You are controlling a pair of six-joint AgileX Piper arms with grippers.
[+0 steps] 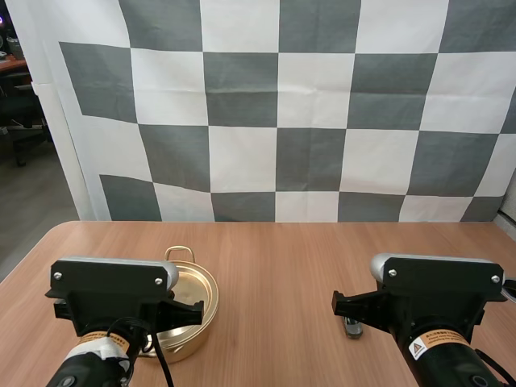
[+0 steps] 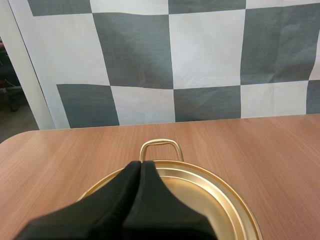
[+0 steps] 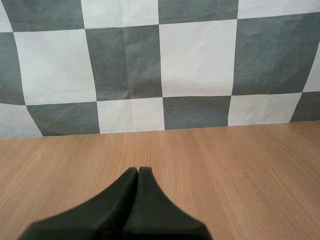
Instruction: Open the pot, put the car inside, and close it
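The left gripper (image 2: 140, 164) is closed on nothing. Its two matte black fingers lie pressed together as one dark wedge, and the tip hangs over the pot (image 2: 220, 200). The right gripper (image 3: 138, 170) is closed the same way, a smooth black wedge above bare wood.

The pot is round, of polished brass-coloured metal, with a stepped rim of concentric rings and a thin looped wire handle (image 2: 159, 146) at its far side. The left fingers hide its middle, so I cannot tell whether a lid sits on it. It rests on the table (image 1: 282, 266), a light brown wood-grain surface with a rounded corner at the far left.

The high view shows what the wrist views do not. The pot lies partly under the left arm (image 1: 113, 294), whose head is a black block capped by a grey plate with screws. A small grey object (image 1: 352, 326) sits on the table against the front of the right arm (image 1: 435, 294), well apart from the pot. It is too small and too hidden to say whether it is the car.

Each arm carries an orange label with a line of print too fine to read.
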